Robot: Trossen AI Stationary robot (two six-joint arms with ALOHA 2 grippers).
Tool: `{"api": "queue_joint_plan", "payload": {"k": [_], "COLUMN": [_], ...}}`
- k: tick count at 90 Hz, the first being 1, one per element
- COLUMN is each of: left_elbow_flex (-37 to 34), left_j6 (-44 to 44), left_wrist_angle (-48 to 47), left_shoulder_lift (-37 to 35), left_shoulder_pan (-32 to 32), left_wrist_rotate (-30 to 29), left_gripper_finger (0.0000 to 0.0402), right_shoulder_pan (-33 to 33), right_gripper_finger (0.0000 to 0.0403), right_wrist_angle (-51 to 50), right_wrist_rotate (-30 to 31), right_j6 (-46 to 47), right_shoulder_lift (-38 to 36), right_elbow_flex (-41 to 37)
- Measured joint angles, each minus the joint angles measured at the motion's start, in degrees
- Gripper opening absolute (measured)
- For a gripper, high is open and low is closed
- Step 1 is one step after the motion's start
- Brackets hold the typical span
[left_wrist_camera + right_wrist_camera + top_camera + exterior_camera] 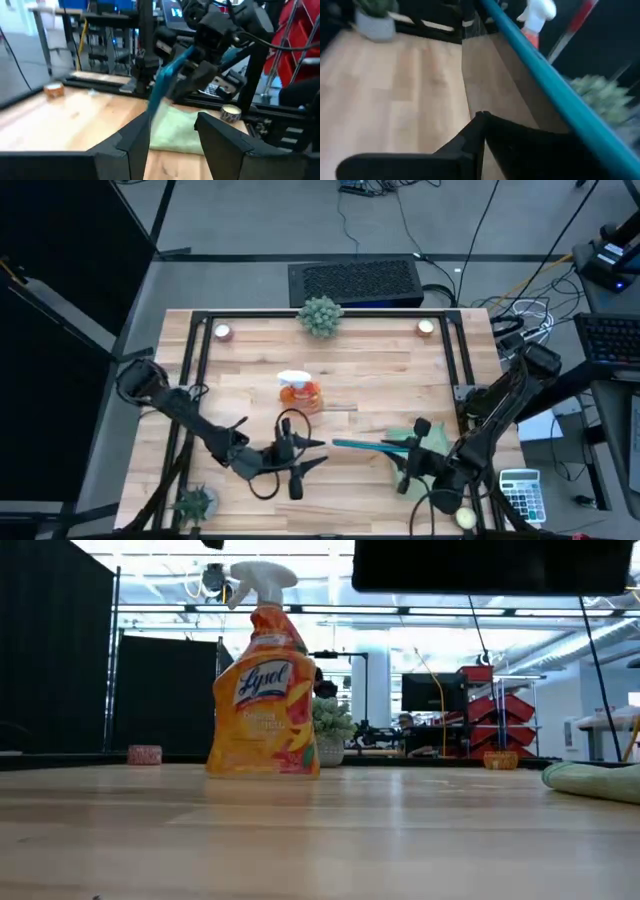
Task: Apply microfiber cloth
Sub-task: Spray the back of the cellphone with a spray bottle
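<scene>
On the table's left half, the left gripper [300, 460] hovers high with its fingers [131, 145] spread wide and nothing between them, aimed across at the other arm, probably ready to take or brace something. Further back stands the orange spray bottle [299, 391], upright and apart from both arms. To the right, the right gripper [412, 452] clamps a thin teal-edged tablet [370, 445] edge-up, lifted well above the microfiber cloth [425, 442], which lies flat beneath it, seemingly so the two can meet for wiping.
</scene>
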Motion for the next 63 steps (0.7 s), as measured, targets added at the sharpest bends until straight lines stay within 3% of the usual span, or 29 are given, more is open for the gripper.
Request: {"api": "queue_joint_plan", "payload": {"k": [6,18,26,33,49,63], "left_elbow_flex": [0.0,0.0,0.0,0.0,0.0,0.0], "left_j6": [-3.5,1.0,-1.6,-8.9,-26.9,-44.8], "left_wrist_angle": [-0.1,-2.3,-3.7,-4.2,-5.6,-9.8], "left_shoulder_lift": [-0.8,-3.6,-5.4,-6.7,-7.3,-6.9], "left_shoulder_pan": [-0.1,-0.2,-0.5,-0.5,-0.4,1.2], "left_wrist_rotate": [0.1,-0.1,-0.4,-0.4,0.1,0.4], "left_gripper_finger": [0.0150,0.0150,0.0150,0.0150,0.0150,0.0150], "right_shoulder_pan": [-0.1,-3.0,-4.7,-5.1,-5.1,-5.1], "right_gripper_finger": [0.0063,0.0063,0.0063,0.0063,0.0063,0.0063], "right_wrist_angle": [0.0,-0.5,-0.5,-0.6,0.0,0.8], "right_wrist_rotate": [0.2,-5.9,-6.9,-3.7,10.7,11.4], "right_j6": [-3.2,-4.3,-6.5,-18.3,-50.4,-62.8], "right_shoulder_lift": [-0.1,-1.4,-1.9,-1.7,-1.4,-1.4], "right_elbow_flex": [0.0,-0.1,-0.1,0.0,-0.1,0.0]}}
